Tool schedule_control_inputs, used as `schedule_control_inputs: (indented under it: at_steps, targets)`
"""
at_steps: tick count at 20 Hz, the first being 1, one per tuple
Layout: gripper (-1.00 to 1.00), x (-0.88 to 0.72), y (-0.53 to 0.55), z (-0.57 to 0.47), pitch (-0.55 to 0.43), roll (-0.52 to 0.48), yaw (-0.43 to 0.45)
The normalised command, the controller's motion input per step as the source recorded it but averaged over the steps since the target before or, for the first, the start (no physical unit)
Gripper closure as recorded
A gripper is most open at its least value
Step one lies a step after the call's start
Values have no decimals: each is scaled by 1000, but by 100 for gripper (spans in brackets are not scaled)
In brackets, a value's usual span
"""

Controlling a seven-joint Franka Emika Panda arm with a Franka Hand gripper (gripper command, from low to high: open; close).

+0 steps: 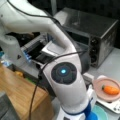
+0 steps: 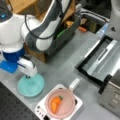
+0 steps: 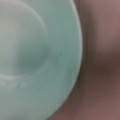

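End effector [image 2: 28, 75] at teal plate [image 2: 31, 85]

Soft even indoor light, all views blurred, wrist view closest and out of focus, dark shadowed backgrounds

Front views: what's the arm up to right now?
The white Franka arm's gripper is down at the pale green round plate on the grey table, at the plate's upper-left rim in a front view. The wrist view is mostly filled by that plate. An orange carrot lies in a pink pan on a white scale-like base. A silver toaster oven stands with its door open.
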Motion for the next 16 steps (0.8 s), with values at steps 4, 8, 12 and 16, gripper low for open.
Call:
schedule_control_inputs:
  at_steps: [4, 8, 12, 16]
  targets:
    - [-100, 353, 51, 39, 192, 172, -18]
    - [-100, 352, 92, -46, 143, 141, -76]
    - [-100, 345, 37, -70, 88, 115, -87]
    - [-100, 286, -85, -5, 75, 92, -67]
